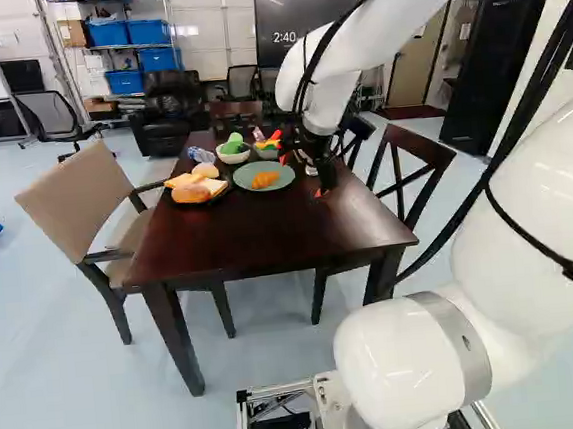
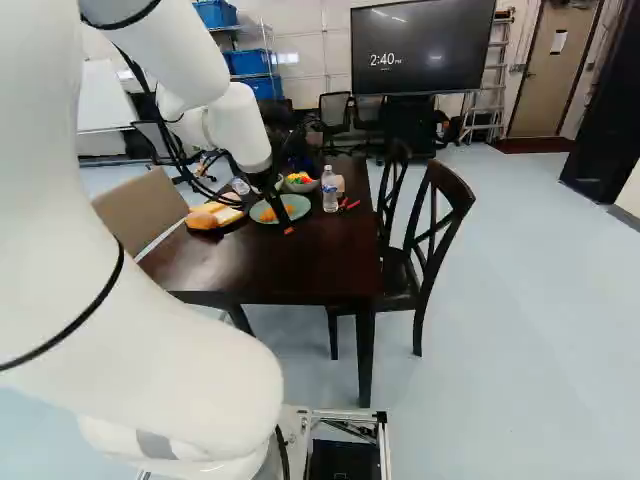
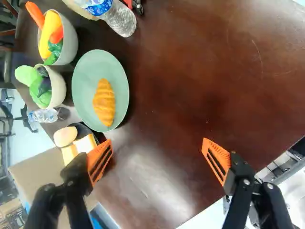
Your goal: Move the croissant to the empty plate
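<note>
The claw (image 3: 156, 149) stands wide open; the croissant (image 1: 264, 179) lies on the green plate (image 3: 84, 90), upper middle of the left base view. Approaching too low could tip the plate.

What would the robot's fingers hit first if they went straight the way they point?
Most likely the table: it lies ahead of the open fingers, with the plate off to one side. Depth is unclear.

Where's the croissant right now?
The croissant lies on the green plate, ahead of the open jaws in the wrist view; in the left base view that plate sits just right of the plate of bread.
</note>
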You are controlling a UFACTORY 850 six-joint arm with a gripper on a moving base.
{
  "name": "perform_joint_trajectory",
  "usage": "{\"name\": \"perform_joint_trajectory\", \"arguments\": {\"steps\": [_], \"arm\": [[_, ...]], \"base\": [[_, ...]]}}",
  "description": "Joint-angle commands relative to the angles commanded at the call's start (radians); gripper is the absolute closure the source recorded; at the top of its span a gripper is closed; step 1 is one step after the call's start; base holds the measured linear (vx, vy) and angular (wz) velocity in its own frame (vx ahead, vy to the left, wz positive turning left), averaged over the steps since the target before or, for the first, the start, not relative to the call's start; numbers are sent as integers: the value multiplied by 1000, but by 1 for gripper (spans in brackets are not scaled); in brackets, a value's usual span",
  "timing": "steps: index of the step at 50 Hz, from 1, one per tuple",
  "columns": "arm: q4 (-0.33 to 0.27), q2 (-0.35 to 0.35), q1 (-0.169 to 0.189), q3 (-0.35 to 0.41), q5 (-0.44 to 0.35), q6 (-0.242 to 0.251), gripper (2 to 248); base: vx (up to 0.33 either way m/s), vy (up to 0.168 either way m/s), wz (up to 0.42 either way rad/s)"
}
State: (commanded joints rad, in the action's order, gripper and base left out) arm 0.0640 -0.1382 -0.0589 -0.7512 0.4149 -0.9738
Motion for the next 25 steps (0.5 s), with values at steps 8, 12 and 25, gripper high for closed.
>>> {"name": "perform_joint_trajectory", "arguments": {"steps": [8, 12, 25], "arm": [[-2, -4, 2, 17, -33, 25, 3], [-3, -6, 2, 27, -52, 39, 3], [-6, -14, 6, 65, -127, 96, 3]], "base": [[0, 0, 0], [0, 0, 0], [0, 0, 0]]}}
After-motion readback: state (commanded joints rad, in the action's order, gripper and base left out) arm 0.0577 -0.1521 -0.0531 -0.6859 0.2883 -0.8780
